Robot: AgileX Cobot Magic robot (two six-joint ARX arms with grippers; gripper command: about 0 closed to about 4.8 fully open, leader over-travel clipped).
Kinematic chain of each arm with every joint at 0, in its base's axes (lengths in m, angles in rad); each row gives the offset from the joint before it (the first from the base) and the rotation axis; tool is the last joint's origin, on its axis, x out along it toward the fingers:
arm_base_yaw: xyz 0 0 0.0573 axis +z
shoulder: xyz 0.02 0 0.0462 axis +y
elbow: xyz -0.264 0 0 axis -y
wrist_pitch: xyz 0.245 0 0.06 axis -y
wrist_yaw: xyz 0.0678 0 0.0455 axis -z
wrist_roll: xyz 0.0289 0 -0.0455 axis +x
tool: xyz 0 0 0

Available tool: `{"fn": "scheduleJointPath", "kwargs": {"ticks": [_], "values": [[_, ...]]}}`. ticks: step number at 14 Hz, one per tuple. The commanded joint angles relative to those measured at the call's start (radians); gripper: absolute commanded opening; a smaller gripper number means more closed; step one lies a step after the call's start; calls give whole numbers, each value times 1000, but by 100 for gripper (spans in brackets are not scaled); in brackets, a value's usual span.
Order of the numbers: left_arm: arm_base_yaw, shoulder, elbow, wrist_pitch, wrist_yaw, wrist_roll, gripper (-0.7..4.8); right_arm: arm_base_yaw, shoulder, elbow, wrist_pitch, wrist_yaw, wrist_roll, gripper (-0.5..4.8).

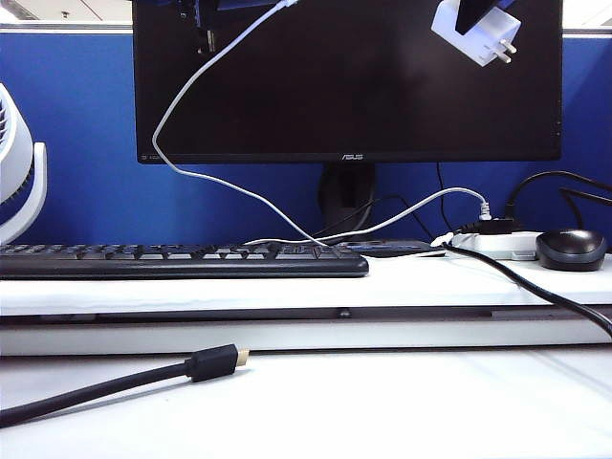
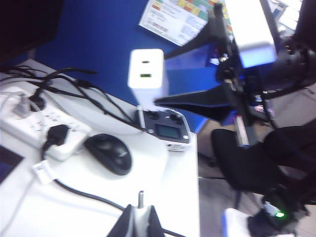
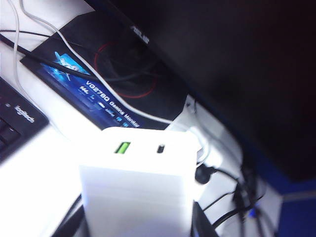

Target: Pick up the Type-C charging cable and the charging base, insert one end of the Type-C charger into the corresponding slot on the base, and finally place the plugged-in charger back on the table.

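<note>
The charging base (image 1: 473, 34), a small white block with two prongs, hangs high in front of the monitor with my right gripper (image 1: 472, 10) shut on it. In the right wrist view the base (image 3: 138, 182) fills the space between my right gripper's (image 3: 136, 224) fingers, its slot face (image 3: 160, 148) in plain sight. My left gripper (image 2: 140, 224) is shut on the Type-C charging cable's white plug (image 2: 140, 215), whose metal tip sticks out towards the base (image 2: 145, 74), still well apart. The thin white cable (image 1: 206, 67) droops from the exterior view's top edge down to the table's ledge (image 1: 411, 277).
A black monitor (image 1: 344, 76) stands behind a black keyboard (image 1: 182, 260). A white power strip (image 1: 492, 244) with plugs and a black mouse (image 1: 571, 249) lie at the right. A thick black cable with gold plug (image 1: 215, 363) lies on the front surface. A white fan (image 1: 19, 172) stands at the left edge.
</note>
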Motion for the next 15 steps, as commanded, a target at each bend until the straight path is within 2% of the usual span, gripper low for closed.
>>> {"fn": "scheduleJointPath", "kwargs": {"ticks": [1,4,7,9,13,15], "values": [[-2,-6,3,21,60,-43,-7,24,-23,5,39,2,-168,-1],[-11,-8,4,29,58,-71,-7,68,-38,5,49,2,-362,-1],[-40,-10,10,37,7,-80,-7,81,-50,5,73,-2,-397,-1],[-86,-11,43,36,-55,-79,-7,81,-64,5,88,-2,-490,-1],[-116,-12,106,6,-74,-79,-7,83,-95,5,90,-2,-737,-1],[-116,-12,137,-27,-122,-68,-7,106,-109,5,112,-1,-786,-1]]}}
